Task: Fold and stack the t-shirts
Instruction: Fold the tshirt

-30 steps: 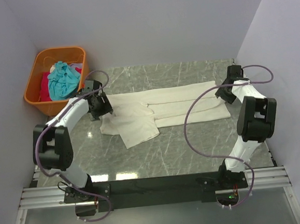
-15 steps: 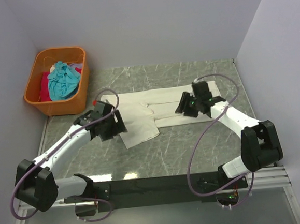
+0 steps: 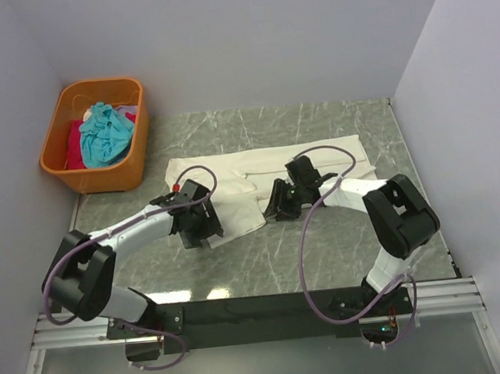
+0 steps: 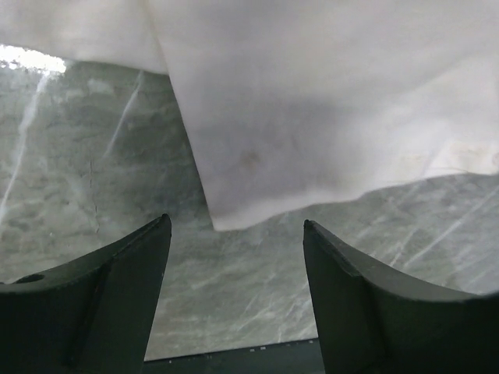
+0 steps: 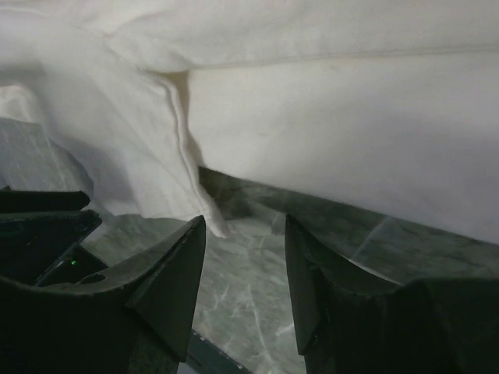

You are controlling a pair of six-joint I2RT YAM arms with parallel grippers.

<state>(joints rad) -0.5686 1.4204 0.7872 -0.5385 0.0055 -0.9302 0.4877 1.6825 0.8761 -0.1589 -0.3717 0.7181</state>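
Note:
The cream t-shirt (image 3: 232,175) lies partly folded across the far half of the marble table, with one flap reaching toward me. My left gripper (image 3: 203,234) hangs over that flap's near left corner, open and holding nothing. In the left wrist view the cream t-shirt (image 4: 312,117) ends in a corner just beyond the left gripper (image 4: 236,234). My right gripper (image 3: 275,208) stands open at the shirt's near edge, mid-length. In the right wrist view the right gripper (image 5: 244,230) points at the cream t-shirt (image 5: 351,132), a hem tip beside its left finger. A teal t-shirt (image 3: 103,133) and a red t-shirt (image 3: 75,147) lie in the basket.
An orange plastic basket (image 3: 135,157) stands at the far left corner, against the left wall. Bare marble table (image 3: 324,250) runs between the shirt and the black rail at the near edge. Purple cables loop off both arms.
Both arms have swung in from the cream shirt's far ends to its near edge. The left gripper came down to the flap's corner, the right to the middle. The shirt has not moved.

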